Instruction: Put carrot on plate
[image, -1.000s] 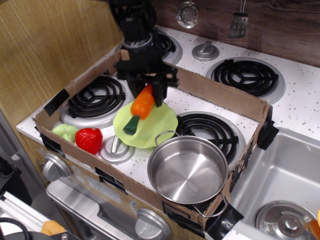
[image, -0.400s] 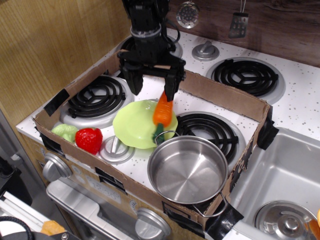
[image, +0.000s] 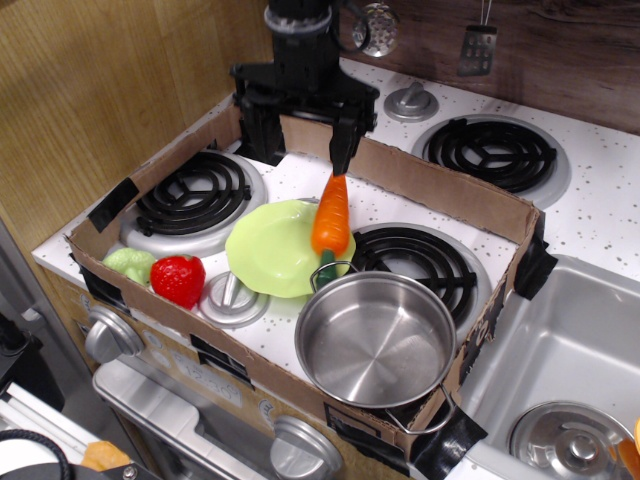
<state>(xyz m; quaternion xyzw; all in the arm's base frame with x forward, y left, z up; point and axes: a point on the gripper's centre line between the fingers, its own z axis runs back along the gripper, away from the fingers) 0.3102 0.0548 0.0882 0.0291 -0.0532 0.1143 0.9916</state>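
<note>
The orange carrot (image: 331, 217) rests on the right edge of the lime-green plate (image: 272, 249), narrow tip pointing away, green stem end down by the steel pot's handle. It leans against the pot's rim area. My gripper (image: 296, 145) is open and empty. It hangs above and behind the plate, inside the cardboard wall. Its black fingers (image: 343, 140) are spread wide, and the right one is just above the carrot's tip, apart from it.
A shiny steel pot (image: 376, 340) stands at the front right, touching the plate's edge. A red strawberry (image: 178, 279) and a pale green vegetable (image: 130, 265) lie front left. A low cardboard wall (image: 440, 190) fences the stove area. Burners (image: 193, 193) lie around; a sink (image: 570, 370) is at the right.
The gripper let go of the carrot, opened, and rose up and back. The carrot dropped from the jaws onto the plate's right edge and turned tip-away.
</note>
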